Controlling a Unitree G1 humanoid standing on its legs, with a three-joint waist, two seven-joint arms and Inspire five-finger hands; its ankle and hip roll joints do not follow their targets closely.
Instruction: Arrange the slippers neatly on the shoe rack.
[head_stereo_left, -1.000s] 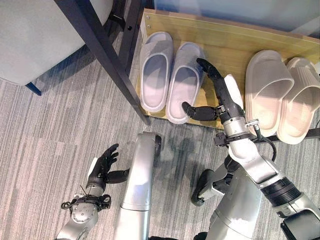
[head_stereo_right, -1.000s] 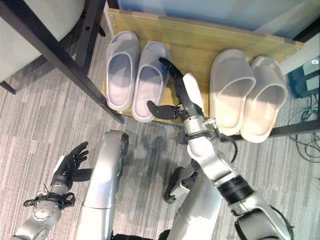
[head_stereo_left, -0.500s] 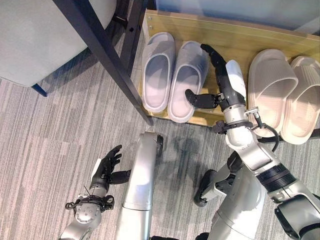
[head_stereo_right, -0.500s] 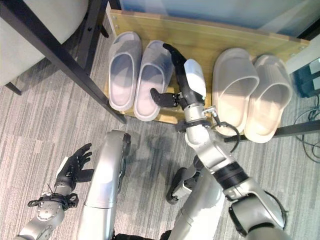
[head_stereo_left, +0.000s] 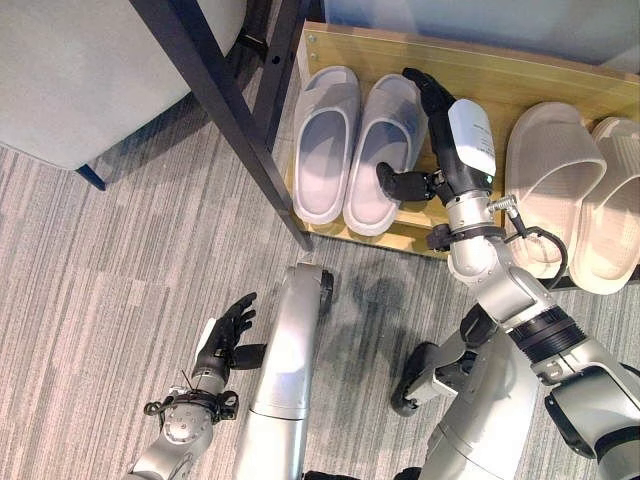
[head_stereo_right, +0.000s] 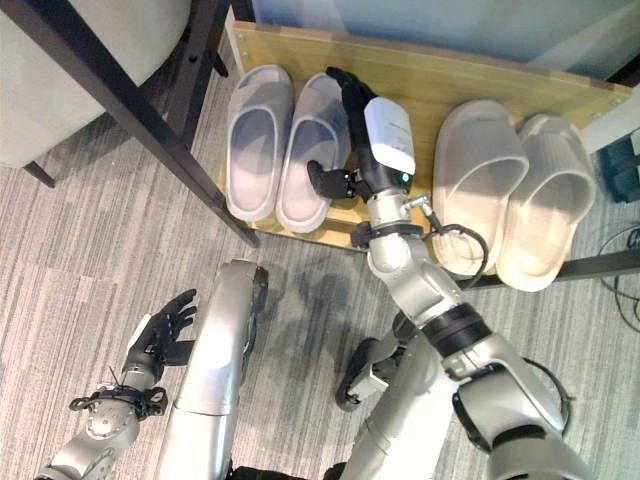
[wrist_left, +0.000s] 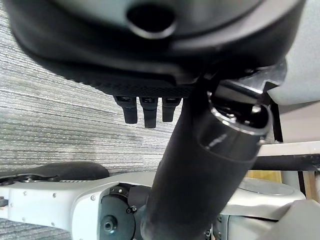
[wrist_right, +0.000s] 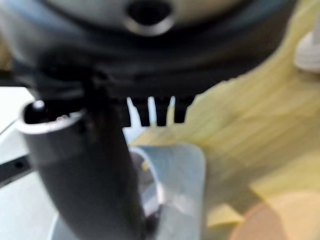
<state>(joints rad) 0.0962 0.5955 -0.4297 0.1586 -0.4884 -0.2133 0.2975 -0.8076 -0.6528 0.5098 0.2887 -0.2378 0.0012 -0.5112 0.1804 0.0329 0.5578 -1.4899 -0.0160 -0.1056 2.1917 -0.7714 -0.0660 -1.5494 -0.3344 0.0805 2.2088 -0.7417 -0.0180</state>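
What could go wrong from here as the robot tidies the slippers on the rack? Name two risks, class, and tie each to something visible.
1. The right hand lies with straight fingers along the side of the inner grey slipper. A harder push could skew it against its partner or slide it toward the black frame leg.

2. Both grey heels sit at the front edge of the wooden shelf. A nudge outward might tip one onto the carpet.

The left hand hangs open, too low to catch anything.

You see matt, smooth foam-like slippers (head_stereo_left: 362, 152); a pale wood-grain shoe rack (head_stereo_left: 470, 85); ribbed grey carpet (head_stereo_left: 100, 270); a black metal frame (head_stereo_left: 215, 110).
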